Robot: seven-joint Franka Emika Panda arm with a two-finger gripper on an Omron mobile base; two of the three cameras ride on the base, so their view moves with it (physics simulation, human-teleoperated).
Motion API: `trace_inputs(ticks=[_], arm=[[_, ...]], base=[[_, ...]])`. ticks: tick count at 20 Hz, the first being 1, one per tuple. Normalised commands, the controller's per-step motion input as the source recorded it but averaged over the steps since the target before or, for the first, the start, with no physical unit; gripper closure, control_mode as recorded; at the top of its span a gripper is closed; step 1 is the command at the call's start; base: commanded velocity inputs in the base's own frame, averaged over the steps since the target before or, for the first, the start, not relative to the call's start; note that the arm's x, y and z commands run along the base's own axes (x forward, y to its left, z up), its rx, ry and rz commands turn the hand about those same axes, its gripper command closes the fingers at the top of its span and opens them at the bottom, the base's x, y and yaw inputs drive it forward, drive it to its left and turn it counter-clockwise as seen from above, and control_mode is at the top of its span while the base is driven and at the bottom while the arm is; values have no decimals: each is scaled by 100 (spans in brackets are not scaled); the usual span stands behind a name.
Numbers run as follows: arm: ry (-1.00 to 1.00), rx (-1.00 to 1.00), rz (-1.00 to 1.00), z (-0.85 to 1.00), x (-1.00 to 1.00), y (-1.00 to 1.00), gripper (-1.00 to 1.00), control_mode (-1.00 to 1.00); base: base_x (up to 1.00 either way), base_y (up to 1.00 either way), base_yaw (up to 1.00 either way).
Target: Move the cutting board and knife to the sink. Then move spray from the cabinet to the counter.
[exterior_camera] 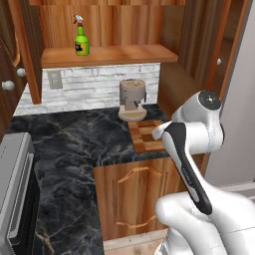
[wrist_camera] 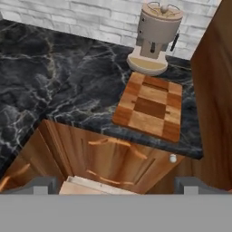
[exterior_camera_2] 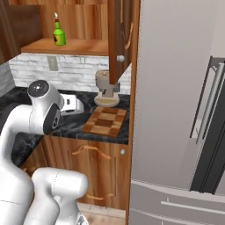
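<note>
The checkered cutting board [wrist_camera: 152, 106] lies flat on the black marble counter [exterior_camera: 74, 134], right in front of the coffee machine, near the counter's front edge. My gripper [wrist_camera: 116, 186] hovers above and in front of the counter edge, open, with nothing between its fingertips [wrist_camera: 43, 185]. From the right base view, my hand [exterior_camera_2: 71, 104] is left of the cutting board [exterior_camera_2: 105, 121]. The green spray [exterior_camera: 81, 39] stands upright on the shelf of the wall cabinet [exterior_camera: 109, 54], far above the gripper. The knife and the sink are out of view.
A beige coffee machine [exterior_camera: 132, 99] stands at the back against the brick wall. An open cabinet door [exterior_camera_2: 118, 39] hangs above the board, a tall wooden panel and grey fridge [exterior_camera_2: 176, 110] to its right. A stove [exterior_camera: 15, 189] sits at the left. Arched lower cabinet doors [wrist_camera: 108, 154] are below.
</note>
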Motion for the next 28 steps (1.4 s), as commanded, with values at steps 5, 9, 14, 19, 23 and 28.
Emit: trace_inputs(ticks=[5,9,14,19,23,28], arm=[[3,-4,-6,-5,66,4,-100,-100],[0,-7,-11,-8,64,0,-100,-100],[0,-2,-4,-18,62,0,-100,-100],[1,0,-1,-25,53,0,-100,-100],[-1,0,0,-38,38,0,-100,-100],[-3,0,0,-41,34,0,-100,-100]], base=[[0,0,0],[0,0,0],[0,0,0],[0,0,0],[0,0,0],[0,0,0]])
